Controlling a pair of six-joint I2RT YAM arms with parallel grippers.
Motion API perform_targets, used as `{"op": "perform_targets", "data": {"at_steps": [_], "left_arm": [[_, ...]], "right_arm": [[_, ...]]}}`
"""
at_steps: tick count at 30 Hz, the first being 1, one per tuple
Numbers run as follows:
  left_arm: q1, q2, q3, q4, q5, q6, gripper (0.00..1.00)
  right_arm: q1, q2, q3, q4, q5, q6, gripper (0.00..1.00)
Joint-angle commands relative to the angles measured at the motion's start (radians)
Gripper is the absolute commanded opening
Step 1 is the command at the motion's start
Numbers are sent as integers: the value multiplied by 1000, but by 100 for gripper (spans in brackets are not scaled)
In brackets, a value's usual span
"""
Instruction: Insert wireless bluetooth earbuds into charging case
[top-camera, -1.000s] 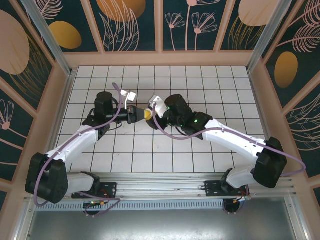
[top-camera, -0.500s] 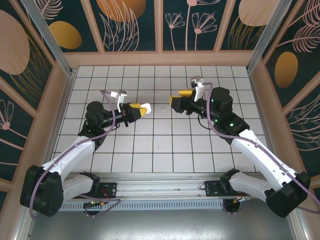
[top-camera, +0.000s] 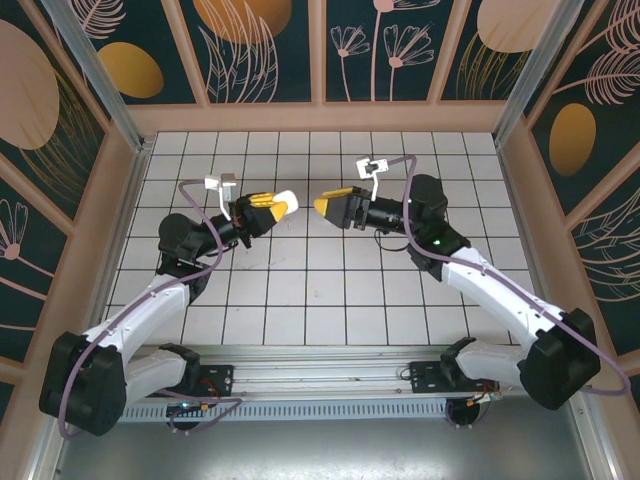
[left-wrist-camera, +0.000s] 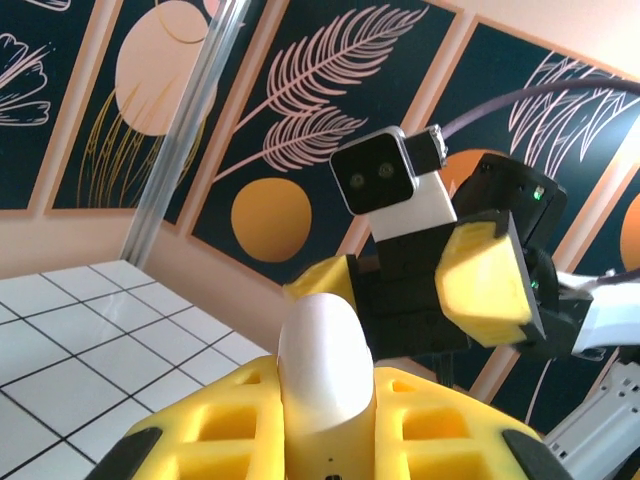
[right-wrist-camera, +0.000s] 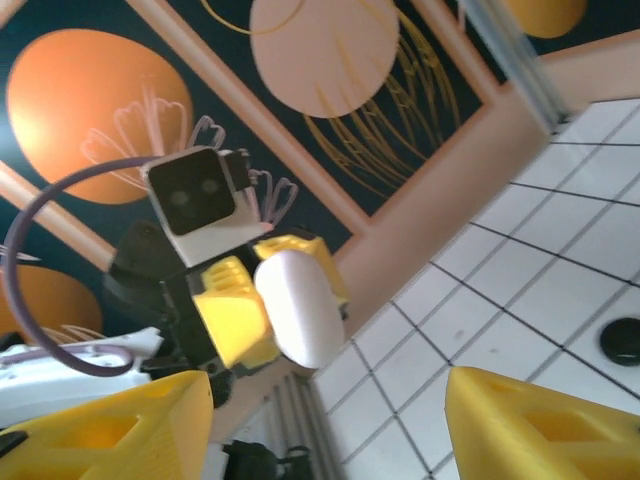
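Top external: holding the left gripper (top-camera: 268, 205) and right gripper (top-camera: 330, 207) raised above the tiled floor (top-camera: 320, 290), facing each other, tips apart. Pinching the white charging case (top-camera: 284, 203) between the left fingers (left-wrist-camera: 440, 420). Showing the right fingers (right-wrist-camera: 530, 420) wide apart.

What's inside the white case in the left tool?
Only its smooth outer shell shows: the white case is closed, pinched in the left tool. The shell hides the inside, so what it holds cannot be told.
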Motion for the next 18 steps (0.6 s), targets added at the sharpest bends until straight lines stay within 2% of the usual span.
{"op": "perform_targets", "data": {"at_steps": [1,8,18], "left_arm": [[-3,30,-17,192,-24,-162,0],[-5,16,-19,171,-46,-184,0],[-5,-19,-30,140,-44,-177,0]], "right_arm": [[41,41,5,201,-46,69,64],[101,140,70,230,-21,70,62],[110,206,82,357,-1,143,54]]}}
